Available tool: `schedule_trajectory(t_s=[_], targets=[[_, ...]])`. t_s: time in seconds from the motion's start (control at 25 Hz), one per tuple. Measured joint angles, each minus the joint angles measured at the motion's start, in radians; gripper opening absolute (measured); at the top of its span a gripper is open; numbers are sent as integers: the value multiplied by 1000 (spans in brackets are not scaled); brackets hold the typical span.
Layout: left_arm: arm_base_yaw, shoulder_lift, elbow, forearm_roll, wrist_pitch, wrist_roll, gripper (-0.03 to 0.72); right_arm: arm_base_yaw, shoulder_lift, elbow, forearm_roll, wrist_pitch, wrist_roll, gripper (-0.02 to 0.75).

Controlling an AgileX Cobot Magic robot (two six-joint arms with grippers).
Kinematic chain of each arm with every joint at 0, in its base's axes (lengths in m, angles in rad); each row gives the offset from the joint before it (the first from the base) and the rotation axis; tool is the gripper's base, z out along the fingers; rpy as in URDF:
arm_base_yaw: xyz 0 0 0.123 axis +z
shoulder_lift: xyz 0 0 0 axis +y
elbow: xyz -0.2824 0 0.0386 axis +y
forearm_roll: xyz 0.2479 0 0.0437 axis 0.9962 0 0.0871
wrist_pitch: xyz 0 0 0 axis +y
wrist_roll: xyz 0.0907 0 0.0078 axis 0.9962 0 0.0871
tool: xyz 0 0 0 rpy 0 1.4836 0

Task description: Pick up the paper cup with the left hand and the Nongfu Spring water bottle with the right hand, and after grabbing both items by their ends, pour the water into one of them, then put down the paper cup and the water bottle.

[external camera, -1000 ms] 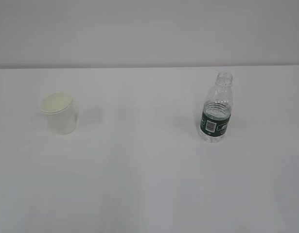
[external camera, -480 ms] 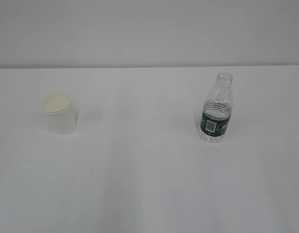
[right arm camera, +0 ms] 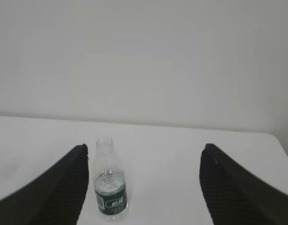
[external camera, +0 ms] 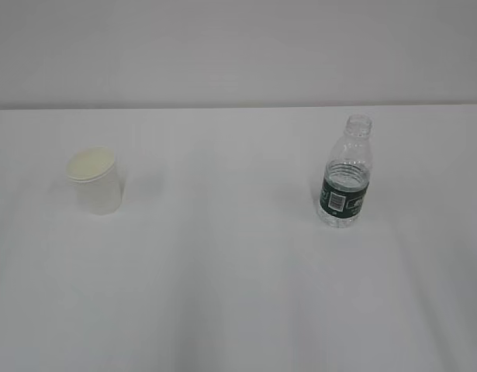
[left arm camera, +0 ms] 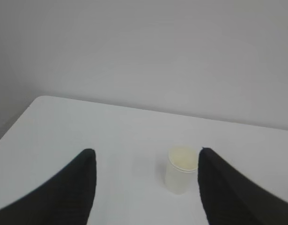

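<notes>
1. The paper cup (external camera: pixel 93 180) stands upright on the white bench (external camera: pixel 222 271) at about nine o'clock from the middle. The Nongfu Spring water bottle (external camera: pixel 345 172) stands upright at about three o'clock, well apart from it. Neither arm shows in the exterior view.

2. The left tool (left arm camera: pixel 146 187) is spread wide and holds nothing; the cup sits ahead at roughly one o'clock, near the right-hand finger (left arm camera: pixel 228 192). Driving straight in, that finger is likely to clip the rim and tip the light cup over.

3. The right tool (right arm camera: pixel 144 187) is also released and empty. The bottle stands at about eleven o'clock in its view, just beside the left-hand finger (right arm camera: pixel 64 187). Without a sideways correction, that finger may knock it down.

4. The bottle has no cap, and the water (external camera: pixel 343 203) appears to fill its lower part, so a topple would probably spill across the bench.

5. The cup is thin paper; a hard squeeze could crumple it, a grip near the rim especially.

6. The bottle's ribbed plastic may flex or slip if gripped at its end.
</notes>
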Motion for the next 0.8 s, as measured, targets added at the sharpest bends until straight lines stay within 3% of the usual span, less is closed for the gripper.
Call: schedule_trajectory(t_s=[0.28,0.64,0.8], targets=[[0,131,0,0,-150,15,491,0,176,0,44,-299,0,554],[0,342,5,6,-387,18,457,0,390,0,114,-448,2,554],[0,393,66,-17,-561,18,446,0,443,2,116,-493,2,554]])
